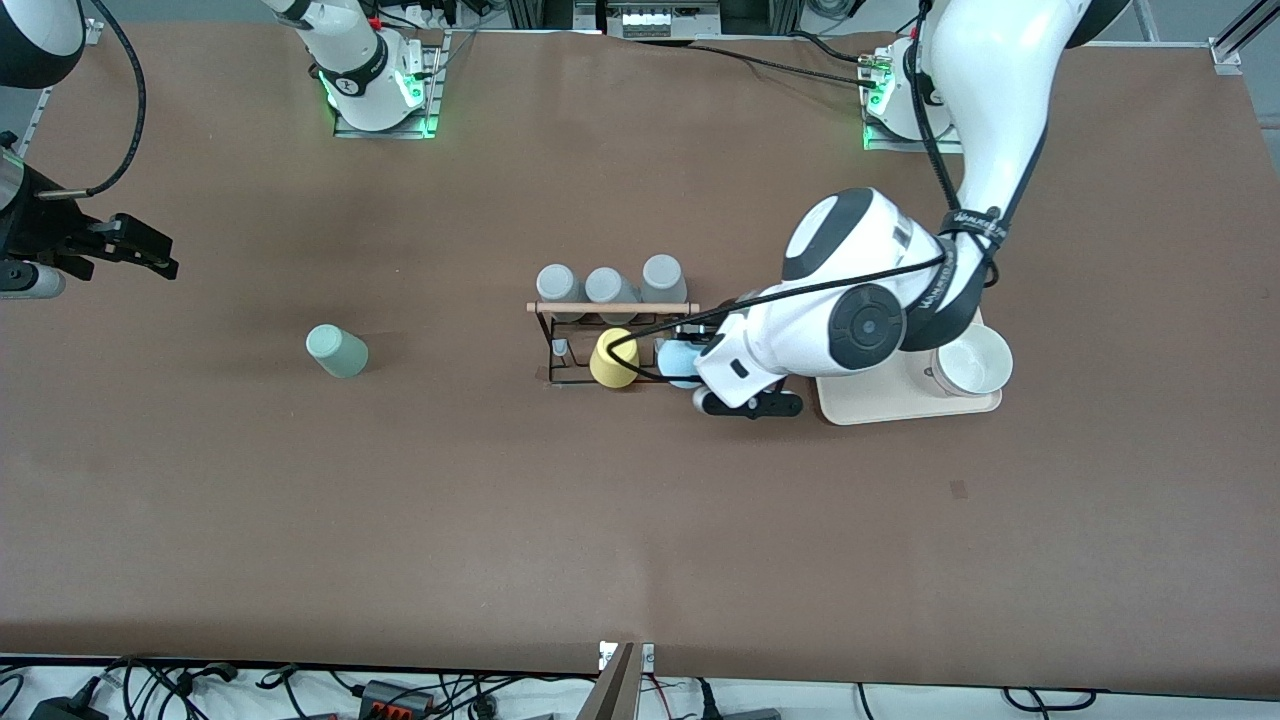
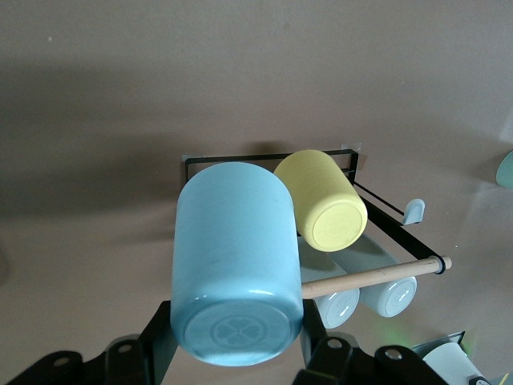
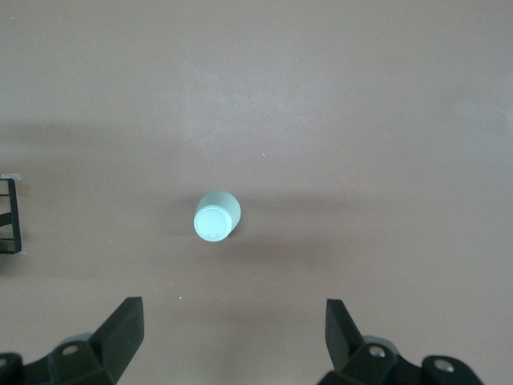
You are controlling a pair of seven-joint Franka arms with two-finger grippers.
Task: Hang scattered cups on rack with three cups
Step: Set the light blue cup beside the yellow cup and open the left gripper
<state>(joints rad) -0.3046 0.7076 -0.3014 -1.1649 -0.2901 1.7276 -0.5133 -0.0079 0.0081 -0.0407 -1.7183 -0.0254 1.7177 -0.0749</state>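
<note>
On the brown desk (image 1: 640, 520) we see the left tool (image 2: 232, 357) clamped on the light blue handleless tumbler (image 2: 236, 265) at the black wire rack with its wooden dowel (image 1: 612, 308) — beside a hung yellow cup (image 1: 613, 358). The right tool (image 3: 232, 337), spread wide, waits over the desk's right-arm end; its wrist view shows the overturned pale mint tumbler (image 3: 216, 216) base-up.

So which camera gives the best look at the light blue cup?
The left wrist view: the light blue cup fills it, held in the left gripper. In the front view only a sliver shows beside the arm. The right wrist view misses it.
</note>
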